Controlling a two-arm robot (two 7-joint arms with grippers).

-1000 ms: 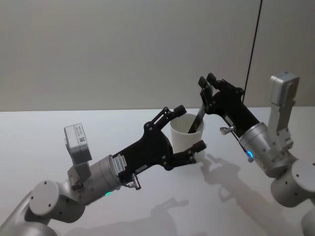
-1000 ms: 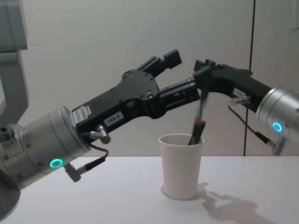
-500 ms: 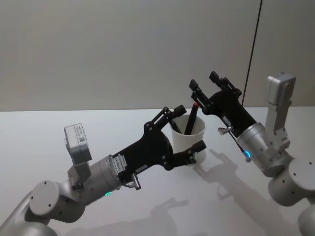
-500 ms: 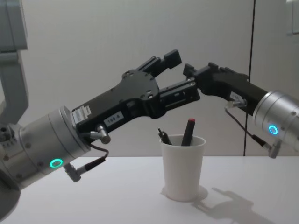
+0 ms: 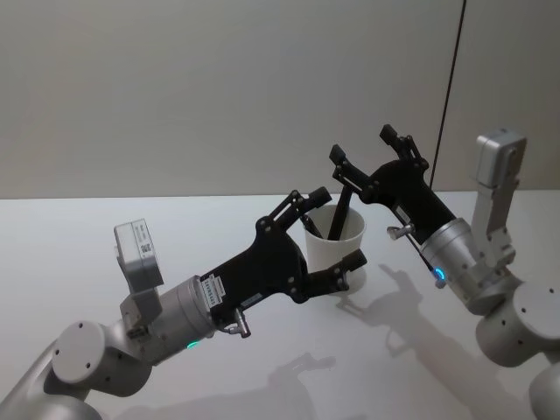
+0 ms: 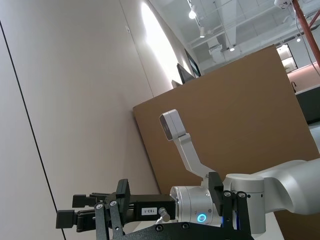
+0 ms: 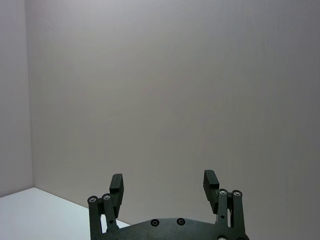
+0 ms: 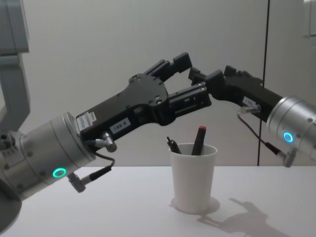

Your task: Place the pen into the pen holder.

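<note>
Pen holder (image 8: 193,177) wall hides both pens' lower ends — tips unseen.

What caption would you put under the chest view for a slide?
Two pens stand in the white pen holder on the table, with the open left gripper and open right gripper above it.

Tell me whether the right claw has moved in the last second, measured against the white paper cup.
Yes. In the head view the right claw has opened, let go of the pen and shifted left over the white paper cup, which stayed put.
</note>
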